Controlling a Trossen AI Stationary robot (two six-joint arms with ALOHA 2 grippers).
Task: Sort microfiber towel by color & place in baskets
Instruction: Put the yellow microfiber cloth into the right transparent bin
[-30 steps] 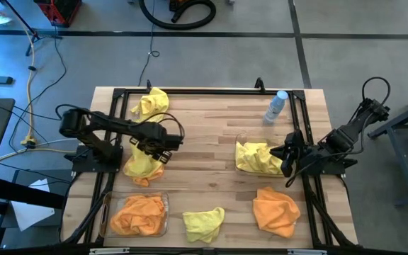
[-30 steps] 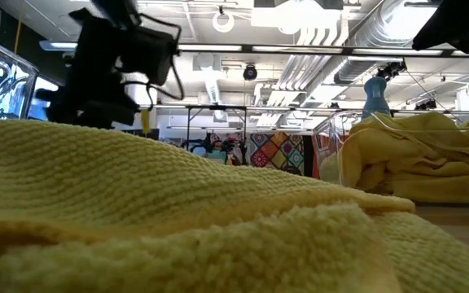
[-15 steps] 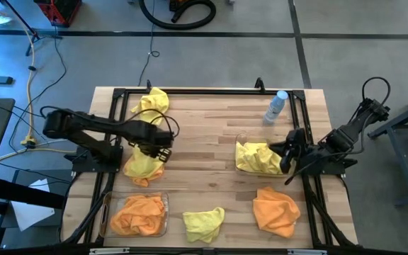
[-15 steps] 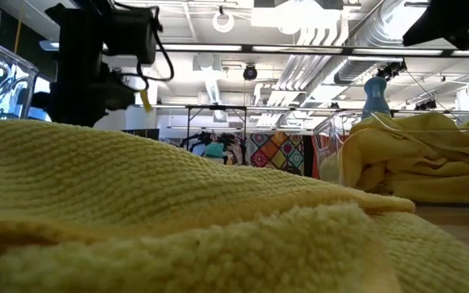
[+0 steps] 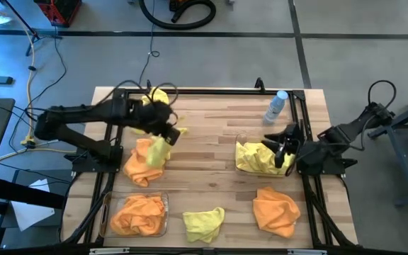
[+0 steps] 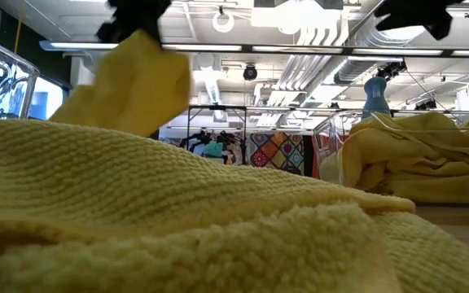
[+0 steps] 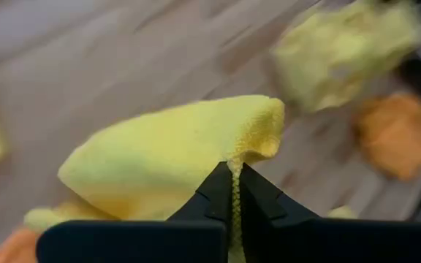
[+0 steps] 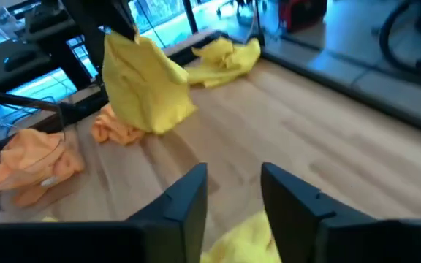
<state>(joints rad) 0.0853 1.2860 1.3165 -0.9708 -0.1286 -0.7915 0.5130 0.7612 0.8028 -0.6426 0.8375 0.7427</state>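
My left gripper [image 5: 167, 132] is shut on a yellow microfiber towel [image 5: 158, 149], which hangs over an orange towel [image 5: 137, 161] lying on the table's left side. In the right wrist view the same hanging yellow towel [image 8: 145, 80] shows above that orange towel [image 8: 115, 128]. My right gripper [image 8: 232, 191] stands open over the right basket [image 5: 241, 152], which holds yellow towels [image 5: 257, 157]. The near-left basket [image 5: 105, 215] holds orange towels [image 5: 137, 214]. Loose towels lie about: yellow at far left [image 5: 151, 100], yellow at the near middle [image 5: 204, 223], orange at near right [image 5: 275, 210]. My left gripper pinches a thin bunched edge of the yellow towel [image 7: 234, 174] between its two fingers. The fingers come from above, slanting down from the table's left. The towel hangs slack below them [image 6: 133, 81] and looks lifted clear of the orange towel underneath.
A small clear bottle with a blue cap [image 5: 276, 106] stands at the far right, behind the right basket. A black frame [image 5: 211, 90] runs along the table's far edge and down both sides. In the low view a yellow towel [image 6: 177, 228] fills the foreground.
My left gripper has come down on the yellow towel at the table's left, taken hold of it and risen toward the far edge. The towel has been lifted off the orange towel, which now shows. My right gripper has shifted a little toward the far edge over its basket.
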